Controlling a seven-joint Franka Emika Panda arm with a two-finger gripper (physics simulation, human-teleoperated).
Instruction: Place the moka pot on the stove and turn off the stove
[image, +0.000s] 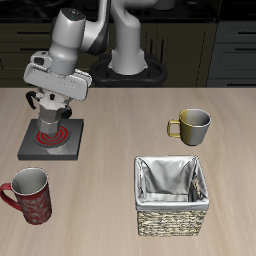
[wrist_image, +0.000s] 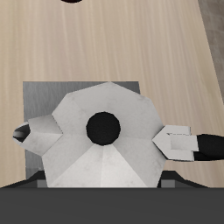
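The stove (image: 62, 146) is a flat dark-grey plate near one end of the table, with its red spiral burner (image: 52, 131) glowing. The silver faceted moka pot (image: 49, 112) is right over the burner's back part, and I cannot tell whether it rests on the stove or hangs just above it. My gripper (image: 48, 101) reaches down from above and is shut on the pot. In the wrist view the pot's lid (wrist_image: 131, 109) with its black knob fills the middle. My gripper (wrist_image: 109, 138) has its fingertips (wrist_image: 179, 143) pressed against opposite sides, and the stove (wrist_image: 48, 92) shows behind. The stove's knob is hidden.
An olive-grey mug (image: 190, 125) stands farther along the table. A wicker basket (image: 172, 215) with a grey cloth lining sits near the front edge. A red patterned mug (image: 30, 196) stands in front of the stove, close to the front edge.
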